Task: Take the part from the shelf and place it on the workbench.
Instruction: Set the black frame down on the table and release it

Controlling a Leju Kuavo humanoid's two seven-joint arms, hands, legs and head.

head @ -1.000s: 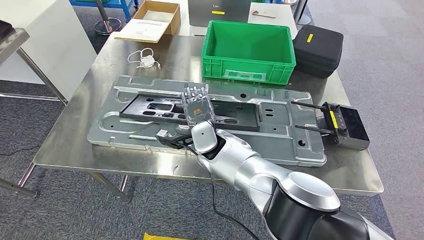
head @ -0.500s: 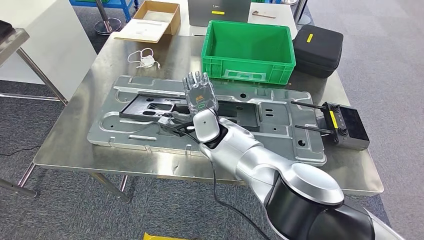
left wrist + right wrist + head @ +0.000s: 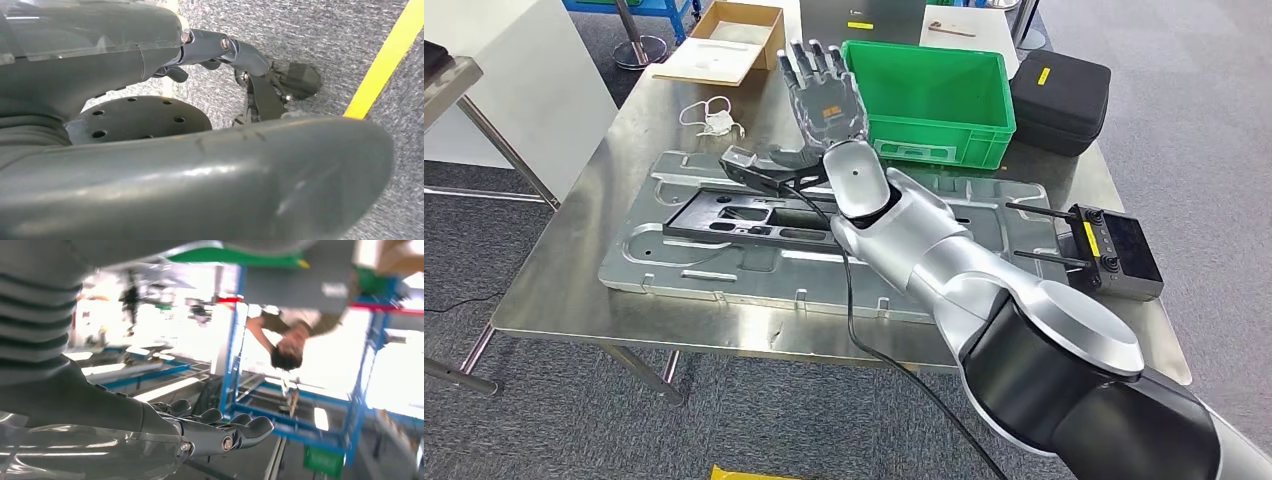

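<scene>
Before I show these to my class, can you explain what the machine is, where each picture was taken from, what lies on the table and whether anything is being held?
This is a humanoid robot with two silver arms. The wide picture comes from a camera high on its body, looking down at a steel workbench. The right robot hand is raised above it, fingers spread, holding nothing. On the bench lie a large grey metal part, a green crate, a black case, a remote controller, a cardboard box and a white cable. The other two pictures come from wrist cameras. The left one looks at grey carpet; that robot hand appears empty, though its fingers are hard to make out. The right one looks across the hall, where a person stands.
</scene>
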